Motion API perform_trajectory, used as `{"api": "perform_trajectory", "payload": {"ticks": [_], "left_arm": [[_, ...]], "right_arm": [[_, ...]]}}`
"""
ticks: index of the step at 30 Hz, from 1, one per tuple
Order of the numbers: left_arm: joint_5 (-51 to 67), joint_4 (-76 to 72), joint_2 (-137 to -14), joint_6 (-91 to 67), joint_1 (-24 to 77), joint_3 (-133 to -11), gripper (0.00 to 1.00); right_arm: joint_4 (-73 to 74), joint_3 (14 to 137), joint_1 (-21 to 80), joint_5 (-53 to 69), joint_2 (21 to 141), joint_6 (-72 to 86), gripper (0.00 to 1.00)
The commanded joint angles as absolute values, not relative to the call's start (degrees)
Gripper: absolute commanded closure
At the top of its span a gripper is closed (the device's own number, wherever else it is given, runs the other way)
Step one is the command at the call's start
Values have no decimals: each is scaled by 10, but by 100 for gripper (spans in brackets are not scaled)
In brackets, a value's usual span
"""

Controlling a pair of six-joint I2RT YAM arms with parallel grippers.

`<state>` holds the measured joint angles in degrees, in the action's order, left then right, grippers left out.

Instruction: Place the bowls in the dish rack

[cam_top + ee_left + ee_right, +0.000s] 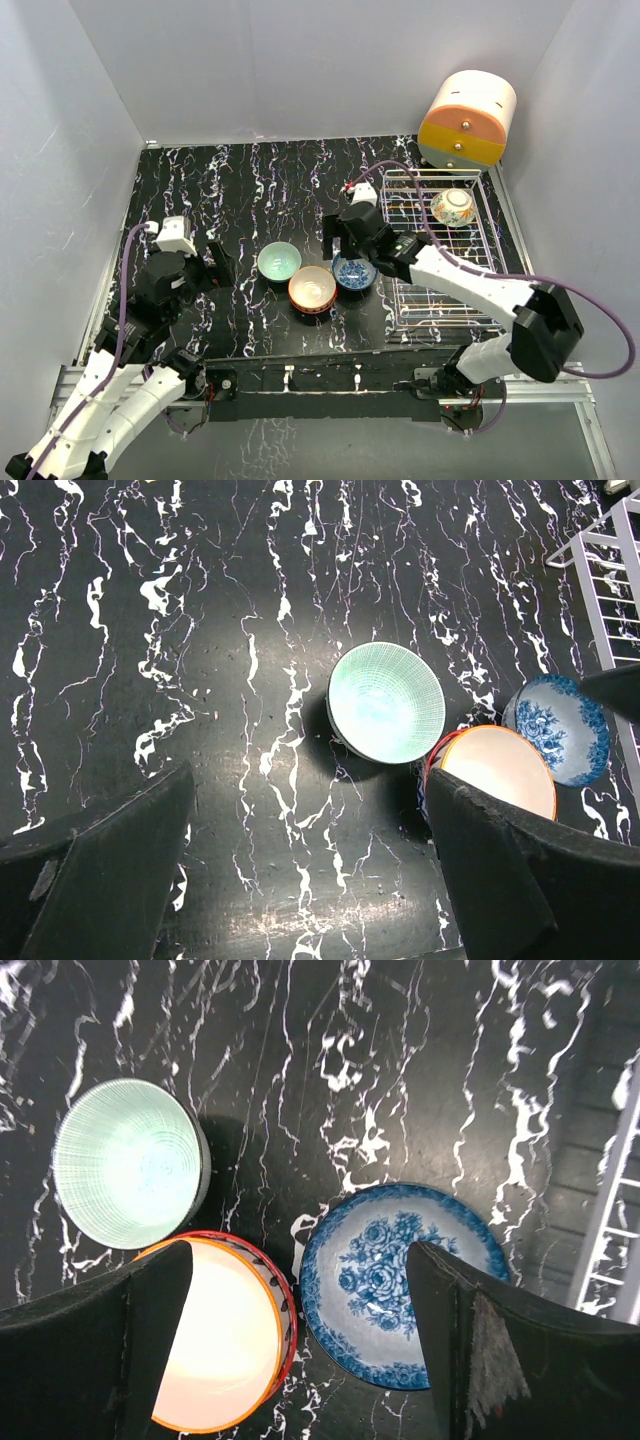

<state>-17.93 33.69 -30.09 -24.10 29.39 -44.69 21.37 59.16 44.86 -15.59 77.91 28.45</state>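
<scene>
The black marbled worktop (250, 190) fills the top view, and the silver wire dish rack (410, 200) sits at its right side. The cream flowered bowl (453, 207) is already resting in the rack's upper part. The right tool (300, 1250) hangs with its jaws spread wide and holding nothing. It is just above the blue-and-white bowl (370, 1290) and the nested red- and orange-rimmed bowls (230, 1340), which sit close together at centre frame. The left tool (308, 775), at the left, is likewise spread and empty over bare worktop near the mint green bowl (386, 702). Four bowls thus wait upright on the worktop in a tight cluster. They look like glazed ceramic: stiff, fairly light, slick, and liable to chip against wire or each other. I judge the rim the best hold, one finger inside and one outside, on the blue-and-white bowl's side away from its neighbour.
</scene>
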Motion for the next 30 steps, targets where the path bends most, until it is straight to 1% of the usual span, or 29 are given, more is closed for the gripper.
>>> {"api": "perform_trajectory", "payload": {"ticks": [1,3,4,6,17,28,30], "left_arm": [[-173,341,-303,-237,296,-474,3],[-172,339,-305,-233,296,-473,3],[-171,338,-307,-231,296,-473,3],[-168,337,-309,-230,296,-471,3],[-162,336,-296,-224,296,-461,3],[-166,340,-271,-226,296,-452,3],[-165,341,-269,-226,296,-452,3]], "right_arm": [[206,607,467,-186,812,330,12],[212,612,476,-185,832,337,14],[212,613,481,-186,841,342,18],[212,614,485,-187,860,355,32],[229,654,484,-233,956,436,33],[234,684,477,-253,1031,451,37],[234,682,475,-256,1035,450,50]]}}
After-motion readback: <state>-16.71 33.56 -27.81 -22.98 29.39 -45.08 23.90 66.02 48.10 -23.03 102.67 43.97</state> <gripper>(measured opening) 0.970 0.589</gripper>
